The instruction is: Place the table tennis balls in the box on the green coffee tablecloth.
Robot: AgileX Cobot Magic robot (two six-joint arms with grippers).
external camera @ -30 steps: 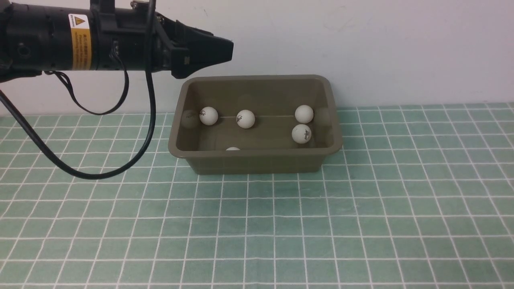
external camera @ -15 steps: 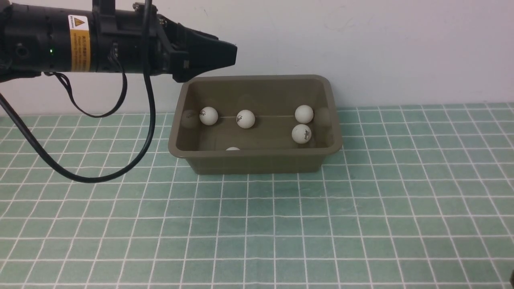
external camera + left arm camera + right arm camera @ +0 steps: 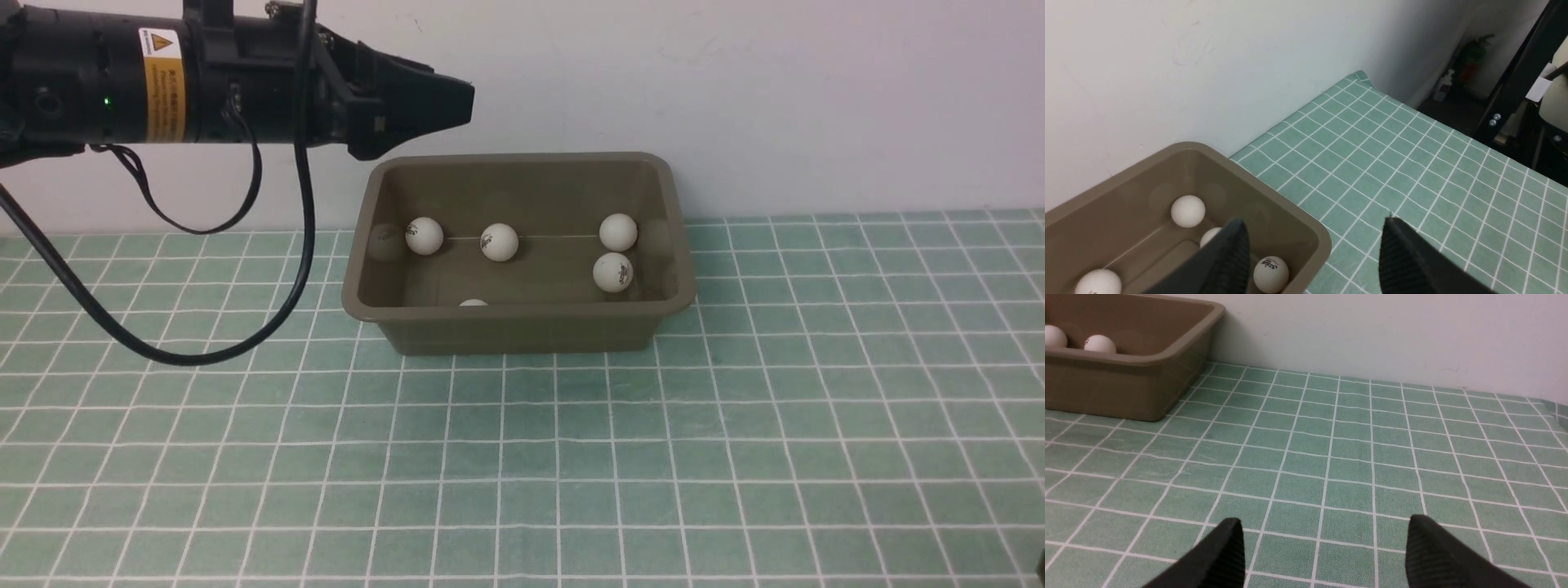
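The olive-brown box [image 3: 522, 333] stands on the green checked tablecloth [image 3: 735, 449] against the far wall. Several white table tennis balls lie inside it, among them one at its left [image 3: 424, 235], one near the middle [image 3: 499, 242] and one at the right [image 3: 613, 272]; another [image 3: 473, 303] shows only its top behind the near wall. My left gripper [image 3: 465, 102] hovers above the box's far left corner, open and empty; in the left wrist view [image 3: 1312, 228] its fingers frame the box's end with balls [image 3: 1188, 210] below. My right gripper [image 3: 1323, 526] is open and empty, low over bare cloth.
A white wall [image 3: 775, 98] rises right behind the box. The left arm's black cable [image 3: 245, 343] loops down to the cloth left of the box. In the right wrist view the box [image 3: 1126, 388] sits far off beside the wall. The cloth's far edge [image 3: 1359, 75] meets the wall.
My left gripper nudged slightly right and down, then back; it stays open over the box. The balls have not moved.
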